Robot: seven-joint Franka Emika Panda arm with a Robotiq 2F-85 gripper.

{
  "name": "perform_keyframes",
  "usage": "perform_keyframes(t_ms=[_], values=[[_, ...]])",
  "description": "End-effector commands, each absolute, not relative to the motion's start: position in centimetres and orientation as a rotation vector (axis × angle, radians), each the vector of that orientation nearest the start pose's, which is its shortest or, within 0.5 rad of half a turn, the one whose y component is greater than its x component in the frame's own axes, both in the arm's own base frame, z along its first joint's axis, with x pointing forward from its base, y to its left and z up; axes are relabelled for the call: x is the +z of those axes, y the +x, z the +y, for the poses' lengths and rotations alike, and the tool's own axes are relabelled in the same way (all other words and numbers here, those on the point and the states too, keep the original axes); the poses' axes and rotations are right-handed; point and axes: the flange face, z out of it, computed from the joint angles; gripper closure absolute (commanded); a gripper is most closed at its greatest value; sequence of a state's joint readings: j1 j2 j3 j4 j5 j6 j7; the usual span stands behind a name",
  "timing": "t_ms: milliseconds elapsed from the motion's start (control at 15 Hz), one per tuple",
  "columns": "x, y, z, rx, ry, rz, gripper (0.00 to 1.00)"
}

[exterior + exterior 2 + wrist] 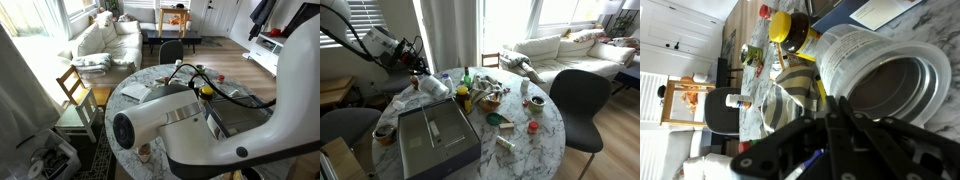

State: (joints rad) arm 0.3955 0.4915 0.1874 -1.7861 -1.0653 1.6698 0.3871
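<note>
— Round and marbled, the surface (548, 108) is standing in a bright living room, with a pale sofa (560, 45) lying behind it and a dark chair (578, 100) pulled up close.

— Where is the gripper (420, 66) hanging?

— It is hovering over the cluttered edge of the surface in an exterior view, right at a clear jar (434, 86).

— How is the clear jar angled?

— It is tilting, and in the wrist view it is turning its open mouth towards the camera.

— And what are the jaws doing?

— They are pressing together, clenched, with the tips sitting right at the near rim of that mouth. Whether they are touching the plastic, or pinching anything thin, I cannot tell.

— What is sitting around it?

— A yellow-capped bottle (463, 98) is standing just beyond the clear jar, and a grey case (435, 135) is lying flat nearby, filling the middle of the surface.
</note>
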Motion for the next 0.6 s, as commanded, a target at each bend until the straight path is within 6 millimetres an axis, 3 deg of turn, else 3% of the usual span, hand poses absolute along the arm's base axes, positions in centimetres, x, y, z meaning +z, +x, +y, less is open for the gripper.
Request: perform_keyframes(t_ms=[0,533], values=[[27.1,54.9,26.3,-0.088,1.867,0.712,0.99],[25.0,53.3,27.1,-0.104,1.672,0.716,0.99]])
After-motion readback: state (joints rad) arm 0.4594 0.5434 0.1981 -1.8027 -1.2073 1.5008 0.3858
